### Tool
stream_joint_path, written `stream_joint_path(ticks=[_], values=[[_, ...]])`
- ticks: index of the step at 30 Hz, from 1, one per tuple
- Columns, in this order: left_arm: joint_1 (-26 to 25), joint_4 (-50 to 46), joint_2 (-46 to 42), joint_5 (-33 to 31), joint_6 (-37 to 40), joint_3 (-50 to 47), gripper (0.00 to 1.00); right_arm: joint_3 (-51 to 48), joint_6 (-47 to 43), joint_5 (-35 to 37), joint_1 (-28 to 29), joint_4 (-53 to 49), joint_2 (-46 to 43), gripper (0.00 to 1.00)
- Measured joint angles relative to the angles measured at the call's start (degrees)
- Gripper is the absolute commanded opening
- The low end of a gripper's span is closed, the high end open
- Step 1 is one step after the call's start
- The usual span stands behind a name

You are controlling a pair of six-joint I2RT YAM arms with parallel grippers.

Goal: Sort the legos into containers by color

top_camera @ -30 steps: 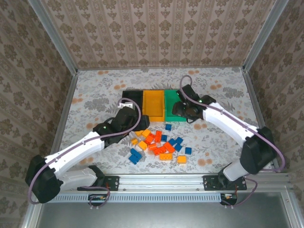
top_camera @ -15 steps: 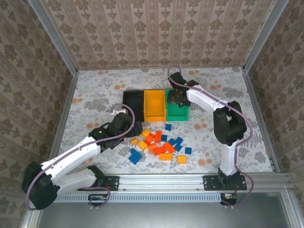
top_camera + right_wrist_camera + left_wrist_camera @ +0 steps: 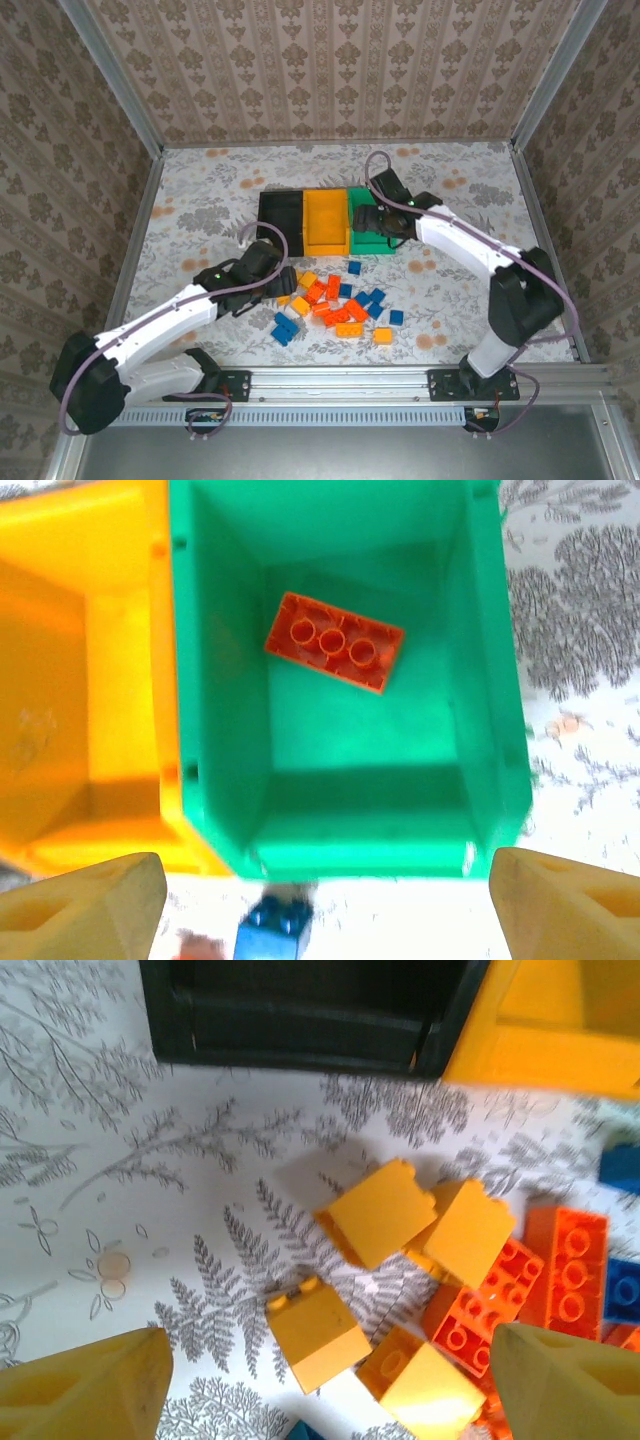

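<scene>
While above green rectangular plastic bin containing red-orange studded brick, holds right gripper wide, empty; holds left gripper wide, empty over yellow-orange plastic bricks, six o'clock from black plastic bin.

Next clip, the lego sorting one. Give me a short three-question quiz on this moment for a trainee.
1. True or false: the green bin holds a blue brick.
2. The right gripper hovers over which bin? A black, B yellow-orange, C green.
3. Fill in: the left gripper is ___ above loose yellow-orange bricks on the table.

Key: 1 false, it holds one red-orange brick. 2 C. 3 open.
</scene>
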Motion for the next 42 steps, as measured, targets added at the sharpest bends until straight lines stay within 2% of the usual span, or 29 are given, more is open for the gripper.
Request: stream_joint_path(ticks=[5, 11, 19, 26, 37, 42], values=[[-4.33, -0.35, 7.34, -0.2, 0.15, 0.07, 0.78, -7.04, 0.44, -0.39, -0.02, 2.34, -4.28, 0.85], [-4.37, 0.09, 13.25, -1.86, 0.87, 1.05, 0.73, -10.8, 1.27, -0.74, -0.02, 3.19, -4.72, 0.85], [-3.67, 1.88, 19.12, -3.23, 2.14, 2.91, 0.67, -11.13, 1.27, -0.7, -0.02, 3.85, -7.06, 0.85], [-3.67, 1.86, 20.04, -3.06, 1.64, 2.8, 0.57, -11.17, 1.27, -0.5, -0.09, 3.82, -7.5, 0.85], [-3.67, 2.23, 20.04, -3.13, 0.81, 2.16, 0.3, -11.17, 1.27, -0.26, -0.52, 3.82, -7.5, 0.85], [-3.67, 0.87, 18.23, -3.1, 0.81, 2.16, 0.27, -11.17, 1.27, -0.07, -0.68, 3.82, -7.52, 0.85]])
